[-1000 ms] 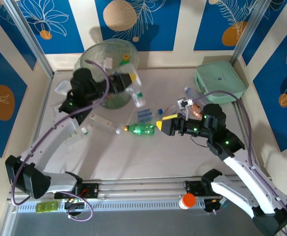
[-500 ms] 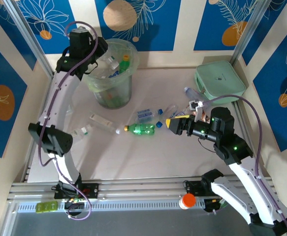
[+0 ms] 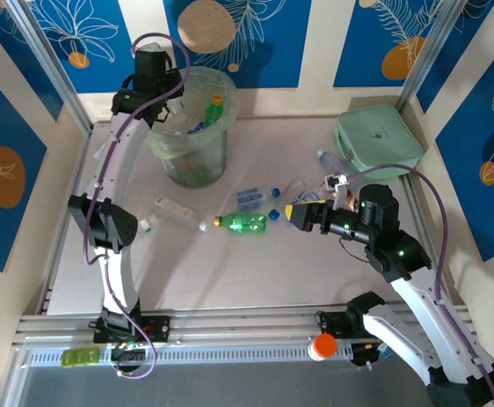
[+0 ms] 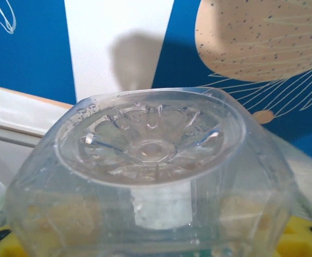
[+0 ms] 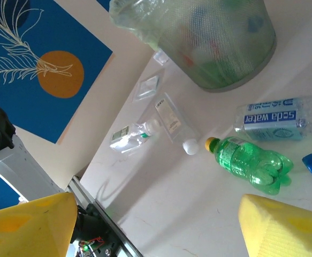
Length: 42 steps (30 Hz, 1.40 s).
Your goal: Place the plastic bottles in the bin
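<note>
The left hand [image 3: 170, 95], clamped on a clear bottle [image 4: 150, 142], has swung left across the bin [image 3: 192, 163] to its left rim, so release is judged due, while the right hand [image 3: 287, 212] is held apart beside the green bottle [image 3: 245, 223].

Bin [image 3: 197, 165]: tall, round, translucent pale green, flared rim, thin liner, upright at the far left of the surface. Several bottles inside; topmost bottle [image 3: 215, 106] green with a yellow cap. Clear bottle [image 4: 150, 160] clamped between the left fingers [image 4: 300, 241], ribbed base toward the wrist camera. Green bottle [image 3: 245, 223], yellow-capped, on its side mid-surface. Just beyond it, soda water bottle [image 3: 249, 197], clear, blue-labelled, lying flat.
</note>
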{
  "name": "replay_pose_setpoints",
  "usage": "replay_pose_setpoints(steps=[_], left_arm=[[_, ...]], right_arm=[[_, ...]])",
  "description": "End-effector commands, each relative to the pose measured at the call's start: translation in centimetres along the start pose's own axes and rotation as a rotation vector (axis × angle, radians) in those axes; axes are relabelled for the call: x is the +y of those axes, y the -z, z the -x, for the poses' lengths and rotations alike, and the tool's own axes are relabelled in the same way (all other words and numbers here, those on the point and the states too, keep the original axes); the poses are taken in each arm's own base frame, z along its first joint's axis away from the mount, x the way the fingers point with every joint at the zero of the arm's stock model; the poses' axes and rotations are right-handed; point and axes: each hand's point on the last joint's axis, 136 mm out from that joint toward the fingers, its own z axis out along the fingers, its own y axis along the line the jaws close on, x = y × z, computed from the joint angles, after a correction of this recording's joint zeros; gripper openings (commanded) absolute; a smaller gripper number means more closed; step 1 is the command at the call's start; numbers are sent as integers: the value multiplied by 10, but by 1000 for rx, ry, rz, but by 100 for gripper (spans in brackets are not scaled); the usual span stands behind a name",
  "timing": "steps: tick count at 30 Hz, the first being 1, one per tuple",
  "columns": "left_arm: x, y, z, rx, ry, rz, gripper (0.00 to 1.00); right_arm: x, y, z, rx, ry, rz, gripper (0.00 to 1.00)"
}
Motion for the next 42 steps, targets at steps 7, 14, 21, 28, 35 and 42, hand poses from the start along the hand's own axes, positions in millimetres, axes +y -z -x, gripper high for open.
replay_pose_setpoints(steps=[7, 14, 21, 28, 35, 42], left_arm=[[-20, -22, -15, -34, -421, 21, 43], [-13, -53, -37, -23, -651, 96, 43], [-12, -64, -53, 6, -640, 85, 60], [-28, -39, -32, -46, -519, -1, 79], [-34, 1, 9, -146, -425, -51, 88], [-36, 2, 10, -184, -357, -88, 63]], right_arm=[[2, -5, 0, 9, -20, 29, 79], [-2, -9, -4, 17, -37, 35, 79], [-2, -12, -4, 24, -31, 38, 79], [-3, -15, -1, 24, -30, 38, 79], [-2, -14, 0, 22, -24, 39, 79], [-3, -15, 0, 25, -32, 41, 78]])
